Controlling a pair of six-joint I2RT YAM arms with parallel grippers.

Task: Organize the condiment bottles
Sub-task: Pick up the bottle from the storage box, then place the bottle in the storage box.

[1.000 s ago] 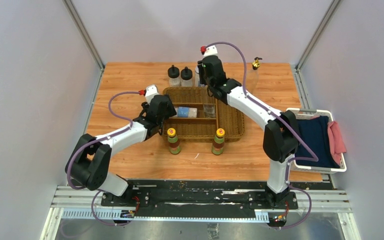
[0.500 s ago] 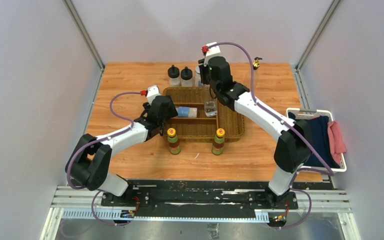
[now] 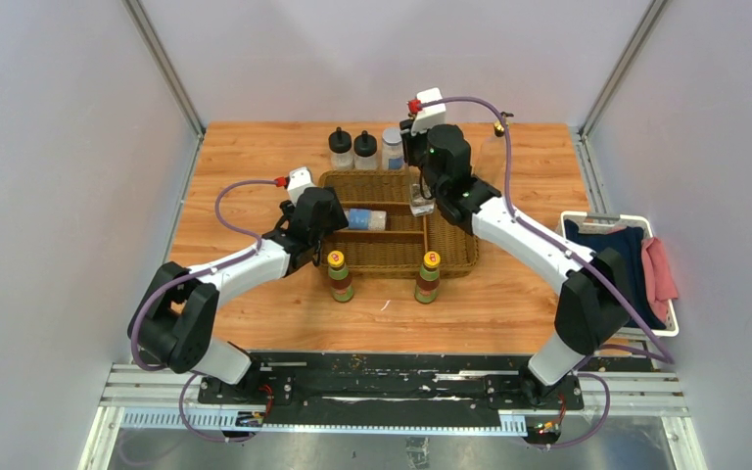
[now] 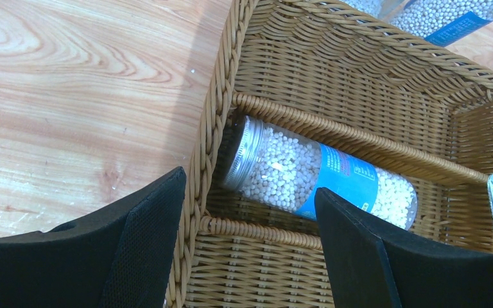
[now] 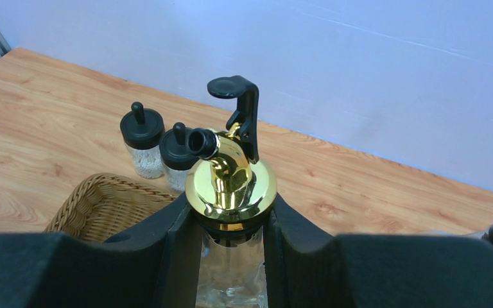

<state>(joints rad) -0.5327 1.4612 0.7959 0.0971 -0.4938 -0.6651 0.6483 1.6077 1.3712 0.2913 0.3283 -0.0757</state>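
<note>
My right gripper (image 5: 231,256) is shut on the neck of a tall clear gold-topped bottle (image 5: 231,186), held upright over the wicker basket's (image 3: 450,245) back right part; the bottle's glass base (image 3: 419,202) shows below the wrist. My left gripper (image 4: 250,244) is open at the basket's left rim (image 4: 215,147), just short of a grey-lidded jar of white beads (image 4: 321,176) lying on its side in the middle compartment. Two yellow-capped bottles (image 3: 341,276) (image 3: 428,277) stand before the basket. Two black-capped bottles (image 3: 341,149) (image 3: 365,150) and a grey-lidded jar (image 3: 393,149) stand behind it.
A second gold-topped bottle (image 3: 499,128) stands at the back right of the table, partly behind the right arm's cable. A white bin (image 3: 668,328) with dark blue and pink cloths sits off the table's right edge. Grey walls enclose the table.
The right arm has swung to the right with the gold-topped bottle, uncovering the grey-lidded jar at the back. The left arm has not moved.
</note>
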